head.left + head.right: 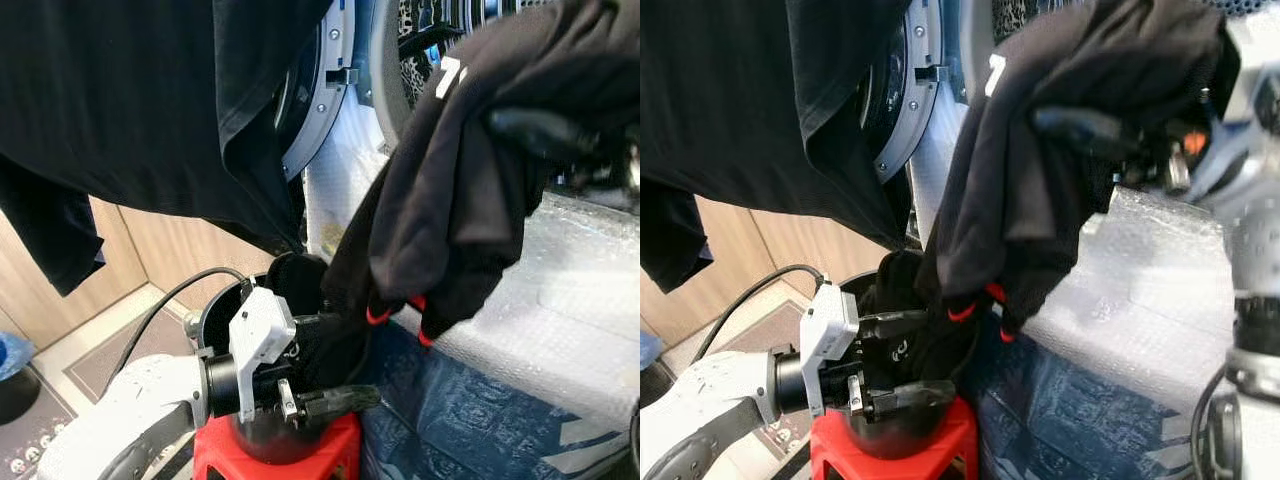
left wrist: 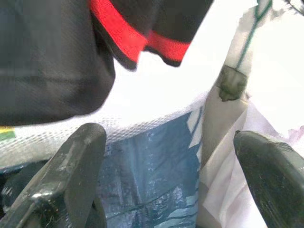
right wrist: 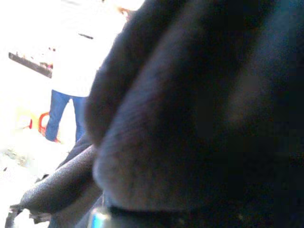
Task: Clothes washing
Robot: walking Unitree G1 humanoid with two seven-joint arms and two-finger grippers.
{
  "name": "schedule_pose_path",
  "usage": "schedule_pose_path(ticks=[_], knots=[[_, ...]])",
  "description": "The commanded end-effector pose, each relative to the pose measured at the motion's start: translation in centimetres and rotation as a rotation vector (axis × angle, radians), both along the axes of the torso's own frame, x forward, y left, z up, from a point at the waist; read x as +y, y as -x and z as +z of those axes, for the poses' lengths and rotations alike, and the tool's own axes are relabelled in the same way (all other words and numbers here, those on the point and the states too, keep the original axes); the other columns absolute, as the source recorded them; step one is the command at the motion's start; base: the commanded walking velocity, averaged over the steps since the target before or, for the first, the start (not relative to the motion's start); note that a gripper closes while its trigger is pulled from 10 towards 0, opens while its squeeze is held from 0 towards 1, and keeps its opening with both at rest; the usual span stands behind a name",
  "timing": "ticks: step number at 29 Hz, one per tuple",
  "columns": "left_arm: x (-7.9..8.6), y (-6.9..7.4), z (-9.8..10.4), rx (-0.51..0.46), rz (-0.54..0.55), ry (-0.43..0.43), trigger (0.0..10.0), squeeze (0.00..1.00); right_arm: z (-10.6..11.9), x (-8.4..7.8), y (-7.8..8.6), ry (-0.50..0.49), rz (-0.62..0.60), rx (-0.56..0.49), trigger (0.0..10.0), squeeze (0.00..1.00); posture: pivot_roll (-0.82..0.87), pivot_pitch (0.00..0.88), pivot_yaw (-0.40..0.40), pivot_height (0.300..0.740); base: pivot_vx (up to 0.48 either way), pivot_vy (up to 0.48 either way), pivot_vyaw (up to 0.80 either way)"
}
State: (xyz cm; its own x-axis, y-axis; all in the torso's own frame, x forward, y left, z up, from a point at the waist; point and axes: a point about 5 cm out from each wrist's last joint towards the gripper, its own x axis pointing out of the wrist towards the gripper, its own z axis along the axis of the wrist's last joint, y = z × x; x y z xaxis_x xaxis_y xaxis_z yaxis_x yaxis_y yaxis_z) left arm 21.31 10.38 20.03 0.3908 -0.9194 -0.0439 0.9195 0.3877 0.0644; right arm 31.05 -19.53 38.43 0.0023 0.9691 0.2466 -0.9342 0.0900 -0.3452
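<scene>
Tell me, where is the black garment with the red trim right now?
The black garment hangs from the right gripper on the robot's right, before the washing machine door, its red-trimmed ends dangling just right of the black bucket.

A white mark, perhaps "7", on the black garment (image 1: 452, 76).

Landmark: bucket (image 1: 262, 440), standing on stool (image 1: 280, 462). Washing machine door (image 1: 322, 85) above and behind the bucket, swung open. Garment A (image 1: 130, 100) hangs above the bucket, to its left. Garment B (image 1: 470, 190) hangs above and right of the bucket, lower end dropping into it. Left gripper (image 1: 320, 365) over the bucket rim, beside garment B. Bubble wrap (image 1: 560, 320) right of the bucket, over a tarp (image 1: 450, 420).
</scene>
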Motion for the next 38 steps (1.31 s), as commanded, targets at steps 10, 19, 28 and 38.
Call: schedule_pose_path(ticks=[10, 19, 28, 38], knots=[[-0.5, 1.6, -0.1, -0.018, 0.068, 0.011, 10.0, 0.0, 4.0, 0.5, -4.2, 0.044, -0.342, 0.029, 10.0, 0.0, 0.03, 0.093, -0.128, 0.74, 0.0, 0.0, 0.0], [-0.9, 2.2, -0.3, 0.003, 0.101, 0.03, 10.0, 0.0, 5.5, 0.1, -7.9, -0.029, -0.969, 0.152, 10.0, 0.0, 0.01, 0.141, -0.142, 0.74, 0.0, 0.0, 0.0], [-1.3, 2.5, -0.3, 0.013, 0.129, 0.05, 10.0, 0.0, 10.3, -5.1, -6.3, -0.563, -1.479, 0.134, 10.0, 0.0, 0.01, 0.156, -0.158, 0.74, 0.0, 0.0, 0.0], [-1.6, 2.6, -0.3, 0.021, 0.157, 0.068, 10.0, 0.0, 9.6, -4.1, -7.0, -0.488, -1.594, 0.115, 10.0, 0.0, 0.01, 0.162, -0.167, 0.74, 0.0, 0.0, 0.0]])
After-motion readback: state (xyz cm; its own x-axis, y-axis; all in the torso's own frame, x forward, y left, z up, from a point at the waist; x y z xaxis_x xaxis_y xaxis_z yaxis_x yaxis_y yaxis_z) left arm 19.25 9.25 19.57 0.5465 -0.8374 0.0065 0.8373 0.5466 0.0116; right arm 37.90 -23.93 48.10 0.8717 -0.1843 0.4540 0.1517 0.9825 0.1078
